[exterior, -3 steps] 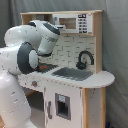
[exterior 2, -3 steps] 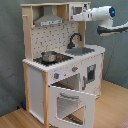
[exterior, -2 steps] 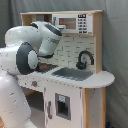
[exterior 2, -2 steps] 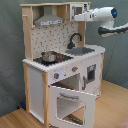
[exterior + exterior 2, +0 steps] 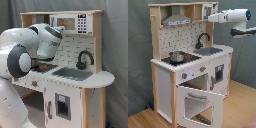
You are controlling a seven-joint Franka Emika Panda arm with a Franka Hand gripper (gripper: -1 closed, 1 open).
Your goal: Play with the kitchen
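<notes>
At centre of both exterior views: tall white and light-wood toy kitchen [image 5: 188, 65], oven door [image 5: 198, 102] hanging open. White arm's gripper [image 5: 212, 18] level with microwave [image 5: 75, 23] shelf; fingers closed. Risk: sideways push could topple kitchen.

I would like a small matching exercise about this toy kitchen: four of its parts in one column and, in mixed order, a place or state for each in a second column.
Column one:
1. oven door
2. pot
3. faucet
4. microwave

Column two:
A. on the top shelf
B. hanging open
C. black, curved, behind the sink
D. resting on the stove

Right pairs: 1-B, 2-D, 3-C, 4-A
</notes>
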